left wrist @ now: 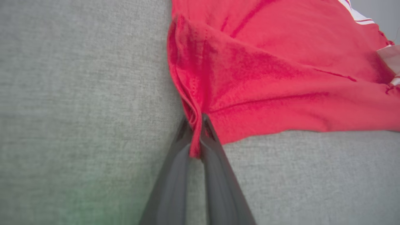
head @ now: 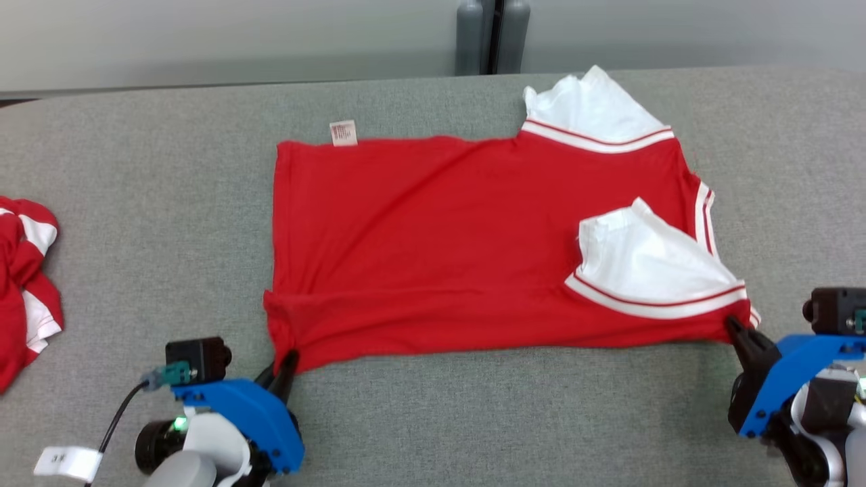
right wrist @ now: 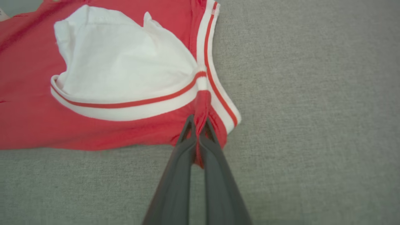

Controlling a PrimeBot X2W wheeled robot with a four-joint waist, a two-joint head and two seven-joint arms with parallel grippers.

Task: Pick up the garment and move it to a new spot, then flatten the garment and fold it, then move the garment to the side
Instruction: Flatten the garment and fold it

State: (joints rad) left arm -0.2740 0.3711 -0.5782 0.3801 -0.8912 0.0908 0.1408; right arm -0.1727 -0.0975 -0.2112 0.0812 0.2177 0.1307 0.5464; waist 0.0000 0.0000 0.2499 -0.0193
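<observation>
The garment [head: 433,243] is a red shirt with white sleeves and red-and-white striped trim, spread on the grey table [head: 473,419] and folded along its near edge. My left gripper [head: 284,362] is shut on its near left corner; the left wrist view shows red cloth [left wrist: 250,62] pinched between the dark fingers [left wrist: 218,175] of that gripper [left wrist: 195,125]. My right gripper [head: 734,328] is shut on the near right corner, beside the white sleeve [head: 649,264]. In the right wrist view this gripper [right wrist: 197,123] clamps a red fold below the striped trim [right wrist: 215,87].
A second red-and-white garment [head: 24,284] lies bunched at the table's left edge. A small white label [head: 343,132] sticks out at the shirt's far edge. Grey posts [head: 492,34] stand behind the table.
</observation>
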